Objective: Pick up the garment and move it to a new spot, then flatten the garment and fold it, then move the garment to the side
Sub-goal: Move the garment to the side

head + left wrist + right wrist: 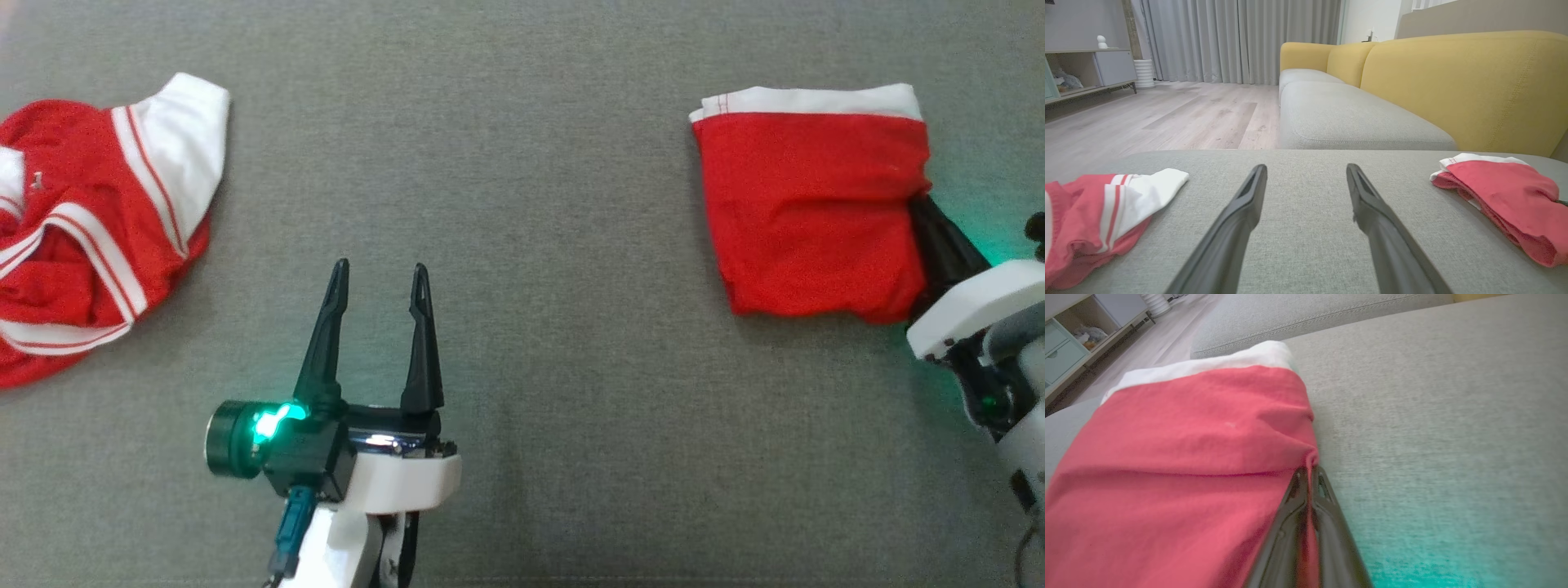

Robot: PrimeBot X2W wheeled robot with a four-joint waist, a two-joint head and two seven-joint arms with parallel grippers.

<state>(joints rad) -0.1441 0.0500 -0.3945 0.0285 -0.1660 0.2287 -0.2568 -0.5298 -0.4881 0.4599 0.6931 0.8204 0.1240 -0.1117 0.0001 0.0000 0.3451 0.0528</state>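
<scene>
1. Pinching the folded garment (808,212) at its edge, the right gripper (1308,471) clamps tight on cloth.
2. That garment lies well right of the crumpled garment (90,237); the left gripper (381,273), spread, hovers between.
3. Best slide it low and slow, folds intact.

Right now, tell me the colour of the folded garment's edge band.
White band on red folded garment; head view.
</scene>
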